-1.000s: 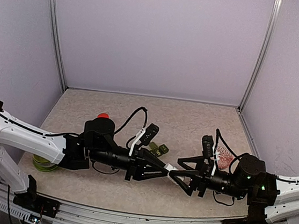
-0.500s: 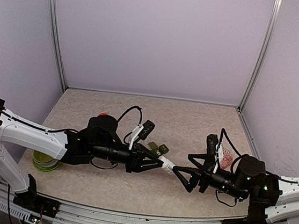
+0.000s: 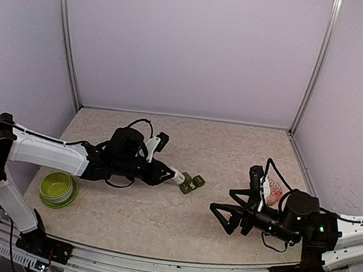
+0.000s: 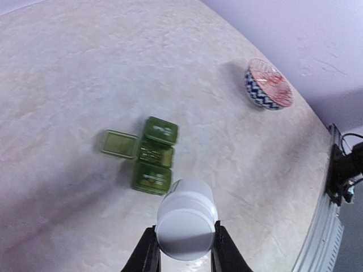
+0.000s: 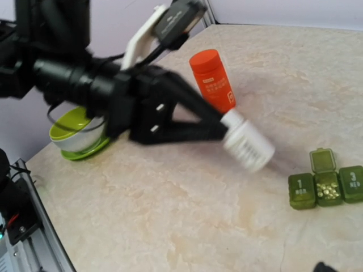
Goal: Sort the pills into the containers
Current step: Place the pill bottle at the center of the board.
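Note:
My left gripper [image 4: 182, 241] is shut on a white pill bottle [image 4: 187, 218], held on its side above the table. From above, the white bottle [image 3: 176, 173] hangs right beside the dark green containers [image 3: 191, 182]. The containers [image 4: 153, 154] form a strip of three; the middle lid [image 4: 120, 143] is flipped open. Small yellowish pills [image 5: 327, 190] lie in that middle compartment of the containers [image 5: 326, 187]. My right gripper [image 3: 219, 218] stands wide open and empty, well to the right of the white bottle [image 5: 248, 141].
A lime-green bowl [image 3: 57, 189] sits at the near left. An orange-red bottle [image 5: 212, 80] stands behind the left arm. A red patterned bowl [image 4: 268, 92] rests at the right, behind my right arm. The enclosure walls close in the table.
The right gripper opened fully and drew back slightly to the right. The left arm carried the bottle back and left, up to the containers.

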You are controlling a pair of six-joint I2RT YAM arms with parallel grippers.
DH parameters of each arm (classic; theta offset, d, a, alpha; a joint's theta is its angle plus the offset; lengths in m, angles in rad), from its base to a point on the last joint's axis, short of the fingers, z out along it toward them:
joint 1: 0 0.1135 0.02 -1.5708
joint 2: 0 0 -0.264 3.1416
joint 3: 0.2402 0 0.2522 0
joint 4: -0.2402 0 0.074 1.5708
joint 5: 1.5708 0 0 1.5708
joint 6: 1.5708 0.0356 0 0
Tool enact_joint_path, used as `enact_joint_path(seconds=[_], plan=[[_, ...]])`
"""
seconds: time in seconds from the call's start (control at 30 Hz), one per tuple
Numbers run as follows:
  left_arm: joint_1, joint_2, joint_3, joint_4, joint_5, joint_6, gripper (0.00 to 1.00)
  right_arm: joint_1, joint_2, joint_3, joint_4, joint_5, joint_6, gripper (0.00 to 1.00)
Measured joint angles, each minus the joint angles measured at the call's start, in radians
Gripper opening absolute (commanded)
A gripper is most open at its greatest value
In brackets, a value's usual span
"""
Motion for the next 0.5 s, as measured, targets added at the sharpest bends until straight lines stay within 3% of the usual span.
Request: enact_joint_path(seconds=[0.5], plan=[[0.127,0.274,0.302,-0.208,-0.253,0.103,0.11,0.000,0.000,-0.011,0.000,0.000,0.005,1.00]])
